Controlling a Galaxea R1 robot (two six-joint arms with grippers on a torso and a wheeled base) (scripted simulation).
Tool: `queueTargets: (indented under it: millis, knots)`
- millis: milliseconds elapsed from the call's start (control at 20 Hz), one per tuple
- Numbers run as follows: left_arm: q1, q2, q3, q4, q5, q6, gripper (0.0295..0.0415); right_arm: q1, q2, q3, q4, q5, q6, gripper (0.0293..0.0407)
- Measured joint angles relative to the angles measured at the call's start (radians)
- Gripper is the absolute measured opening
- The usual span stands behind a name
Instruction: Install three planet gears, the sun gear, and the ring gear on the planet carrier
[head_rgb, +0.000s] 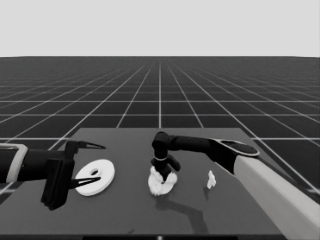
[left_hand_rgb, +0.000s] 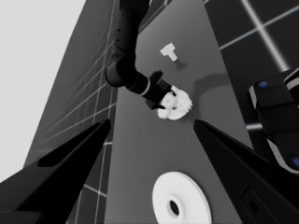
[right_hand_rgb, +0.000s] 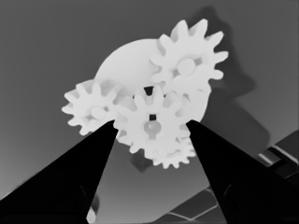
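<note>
- Left gripper (head_rgb: 80, 165) waits at the left edge of the head view, fingers spread wide and pinching nothing; the larger round part (head_rgb: 95, 177) lies flat beside its lower finger, left of centre, not yet installed
- Right gripper (head_rgb: 167, 172) hangs at frame centre over the smaller round part (right_hand_rgb: 119, 63); in its wrist view the fingers stand apart on either side of the middle gear (right_hand_rgb: 150, 122), touching its teeth, so I judge the gear pinched rather than set down
- Three gears sit on that part: the planet gears (right_hand_rgb: 187, 65) around the middle one; the middle gear is still to be seated; the larger part remains
- Thin white piece (head_rgb: 211, 179) lies right of centre, unused
</note>
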Motion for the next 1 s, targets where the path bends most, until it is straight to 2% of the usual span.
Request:
queueTargets:
  millis: [450,550,600,700,950,1000]
  knots:
    - [0.000,0.000,0.000,0.000,0.000,0.000,0.0385,0.000,0.000,0.000,0.000,0.000,0.094,0.0310]
    - [0.000,0.000,0.000,0.000,0.000,0.000,0.0385,0.000,0.000,0.000,0.000,0.000,0.104,0.0370]
    - [0.000,0.000,0.000,0.000,0.000,0.000,0.0385,0.000,0.000,0.000,0.000,0.000,0.106,0.0380]
    - [0.000,0.000,0.000,0.000,0.000,0.000,0.0385,0.000,0.000,0.000,0.000,0.000,0.108,0.0384]
    - [0.000,0.000,0.000,0.000,0.000,0.000,0.0385,0.000,0.000,0.000,0.000,0.000,0.109,0.0385]
    - [0.000,0.000,0.000,0.000,0.000,0.000,0.0385,0.101,-0.028,0.106,0.116,-0.059,-0.248,0.0393]
